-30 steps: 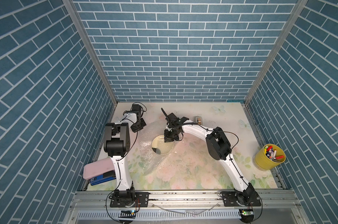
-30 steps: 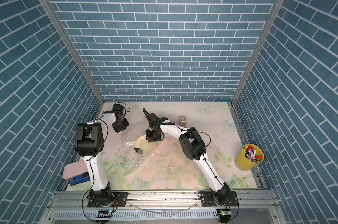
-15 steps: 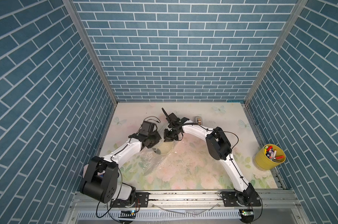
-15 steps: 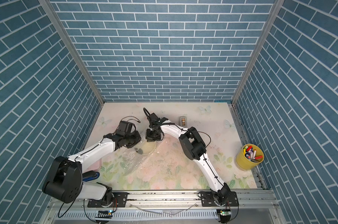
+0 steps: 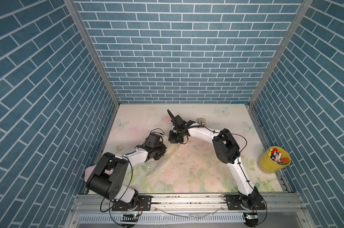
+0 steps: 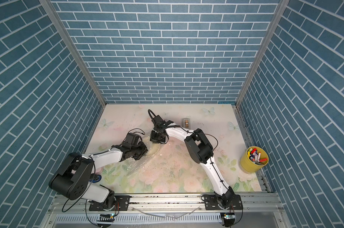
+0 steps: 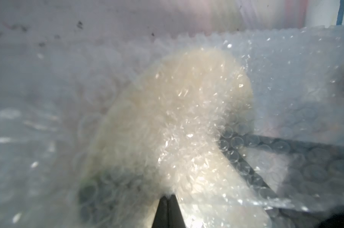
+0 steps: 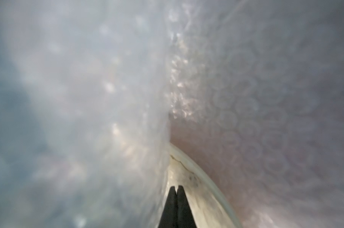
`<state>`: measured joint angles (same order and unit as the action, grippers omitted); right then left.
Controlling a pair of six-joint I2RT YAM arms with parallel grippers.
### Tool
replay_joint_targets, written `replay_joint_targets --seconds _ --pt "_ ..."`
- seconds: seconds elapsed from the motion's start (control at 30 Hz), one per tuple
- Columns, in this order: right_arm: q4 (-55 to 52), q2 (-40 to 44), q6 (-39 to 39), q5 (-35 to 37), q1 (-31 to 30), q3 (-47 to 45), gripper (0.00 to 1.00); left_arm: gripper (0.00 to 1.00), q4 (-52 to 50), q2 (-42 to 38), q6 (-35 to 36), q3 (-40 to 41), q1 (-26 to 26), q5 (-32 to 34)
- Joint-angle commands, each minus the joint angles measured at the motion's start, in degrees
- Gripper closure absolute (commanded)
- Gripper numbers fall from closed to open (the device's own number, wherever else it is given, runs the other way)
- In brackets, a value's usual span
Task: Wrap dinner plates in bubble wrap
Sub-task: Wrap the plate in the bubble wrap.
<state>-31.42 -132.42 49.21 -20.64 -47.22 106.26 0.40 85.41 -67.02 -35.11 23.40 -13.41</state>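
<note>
Left gripper (image 7: 168, 197) pressed together on bunched fold of bubble wrap (image 7: 285, 69), fold drawn over plate (image 7: 177, 102). Plate lies on table (image 5: 206, 177) mid-sheet, veiled. Right gripper (image 8: 176, 187) pressed together at plate rim (nipping wrap? cannot tell).

Risk: slick fold slips from left pinch and sheet springs back, or pull skids plate off-centre.

Second ago: left arm (image 5: 135, 156) folded back, well apart from plate, plate bare. Right arm (image 5: 202, 134) same spot.

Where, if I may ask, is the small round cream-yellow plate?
In both top views the plate lies under clear bubble wrap, left of mid-table, between the left gripper and right gripper.
</note>
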Motion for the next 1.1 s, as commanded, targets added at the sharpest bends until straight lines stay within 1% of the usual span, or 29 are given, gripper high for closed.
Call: replay_joint_targets --seconds 0.0,0.1,0.2,0.27,0.43,0.5,0.63,0.73,0.77,0.83,0.97,1.03,1.07 --pt "-4.55 10.03 -0.24 7.99 0.29 -1.96 0.86 1.0 -0.83 0.28 0.67 -0.06 0.47 -0.21" --pt "-5.55 13.97 -0.61 10.13 0.27 -2.97 0.77 1.0 -2.43 -1.04 2.27 -0.89 0.93 0.06" --pt "-6.23 13.95 -0.98 8.4 0.28 -1.33 0.74 1.0 -3.64 -2.14 3.56 -2.06 2.27 0.87" --pt "-6.87 12.39 -1.71 6.72 0.05 0.98 0.74 1.0 -3.78 -2.0 5.44 -2.63 3.33 1.36" --pt "-7.93 7.35 -2.01 3.43 -0.16 6.27 0.77 1.0 -1.01 -0.76 6.1 -2.6 4.54 0.71" --pt "-8.67 4.01 -2.06 2.11 -0.16 8.59 0.78 1.0 -0.76 -0.51 6.68 -2.6 4.7 0.99" --pt "-8.6 0.74 -1.3 -0.13 -0.11 9.94 0.8 1.0 -0.27 0.05 7.03 -2.71 4.73 0.55" --pt "-7.11 0.28 -0.4 -1.58 -0.32 8.04 0.83 1.0 0.6 0.25 6.99 -2.43 4.81 0.05" --pt "-6.51 0.71 -0.05 -1.76 -0.32 6.66 0.84 0.98 0.65 0.25 6.93 -2.39 4.74 0.01" --pt "-3.78 2.47 1.05 -2.32 -0.41 2.44 0.85 0.9 0.91 0.06 6.99 -2.22 4.78 0.12" --pt "1.49 6.15 3.12 -3.09 -0.52 -6.64 0.88 0.71 1.46 -0.46 6.83 -1.58 4.78 0.23" --pt "3.1 6.45 3.66 -3.17 -0.46 -9.99 0.9 0.62 1.49 -0.84 6.86 -1.54 4.74 0.31" --pt "3.69 7.98 3.77 -3.06 -0.59 -11.33 0.9 0.57 1.23 -0.98 6.83 -1.54 4.77 0.38"
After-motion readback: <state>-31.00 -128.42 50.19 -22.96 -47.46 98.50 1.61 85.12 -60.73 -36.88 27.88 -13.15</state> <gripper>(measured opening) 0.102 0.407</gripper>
